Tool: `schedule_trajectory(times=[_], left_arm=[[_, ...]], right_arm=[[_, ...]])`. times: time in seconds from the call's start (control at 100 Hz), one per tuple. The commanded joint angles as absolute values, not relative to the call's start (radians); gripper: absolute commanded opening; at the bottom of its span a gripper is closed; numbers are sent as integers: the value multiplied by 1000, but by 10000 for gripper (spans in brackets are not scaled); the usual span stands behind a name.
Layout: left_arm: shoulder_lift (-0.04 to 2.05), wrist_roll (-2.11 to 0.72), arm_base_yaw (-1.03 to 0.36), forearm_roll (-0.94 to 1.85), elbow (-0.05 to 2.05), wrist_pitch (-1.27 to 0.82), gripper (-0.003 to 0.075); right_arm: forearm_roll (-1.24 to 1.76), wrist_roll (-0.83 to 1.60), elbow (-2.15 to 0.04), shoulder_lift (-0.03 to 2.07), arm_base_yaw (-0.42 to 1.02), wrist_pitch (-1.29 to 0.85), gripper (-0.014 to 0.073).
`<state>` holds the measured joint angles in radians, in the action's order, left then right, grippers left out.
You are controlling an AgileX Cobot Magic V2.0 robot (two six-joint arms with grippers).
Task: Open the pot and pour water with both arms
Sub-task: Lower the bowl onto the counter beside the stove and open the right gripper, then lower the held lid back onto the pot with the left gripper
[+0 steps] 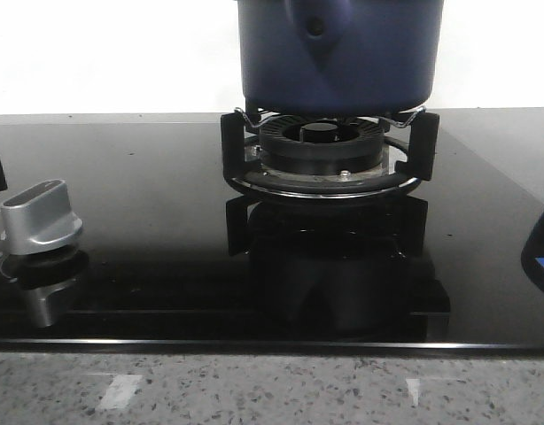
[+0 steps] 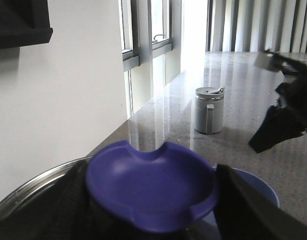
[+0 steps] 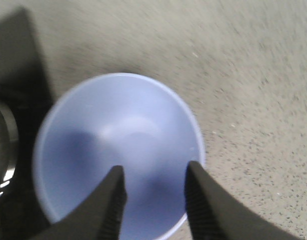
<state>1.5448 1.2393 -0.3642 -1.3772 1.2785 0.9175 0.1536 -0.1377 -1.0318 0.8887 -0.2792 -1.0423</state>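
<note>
The large dark blue round pot [image 1: 338, 55] sat on the black burner stand [image 1: 330, 155], apparently lidded, the left gripper [image 2: 153, 200] pinching a blue handle-like piece [image 2: 151, 192], while the right gripper [image 3: 153, 197] hovered spread above the pale blue bowl [image 3: 118, 150], pouring undone.

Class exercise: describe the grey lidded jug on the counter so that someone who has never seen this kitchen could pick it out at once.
Start at the long speckled stone counter that runs beside the windows. On it, standing alone and upright, is the grey jug. Its lid and side handle set it apart from the blue vessels near the camera.
</note>
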Motion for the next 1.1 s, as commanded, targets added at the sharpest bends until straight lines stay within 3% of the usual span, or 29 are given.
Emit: schedule_trajectory(times=[0.0,0.11,0.47,1.09], left_arm=[[1538,1233,-377,-1267,1342,941,302],[1582,1233,-388,-1267,1379,940,302],[1730,1233,-409,-1270,1477,953,302],[1788,1233,-409,-1239,1477,933,302]], right_arm=[[161,-110,-1054,795,-241,-999,101],[161,-78,-1054,689,-196,-1004,-78],[157,-78,-1054,437,-184,-1045,-73],[146,-78,-1054,423,-184,-1068,-73]])
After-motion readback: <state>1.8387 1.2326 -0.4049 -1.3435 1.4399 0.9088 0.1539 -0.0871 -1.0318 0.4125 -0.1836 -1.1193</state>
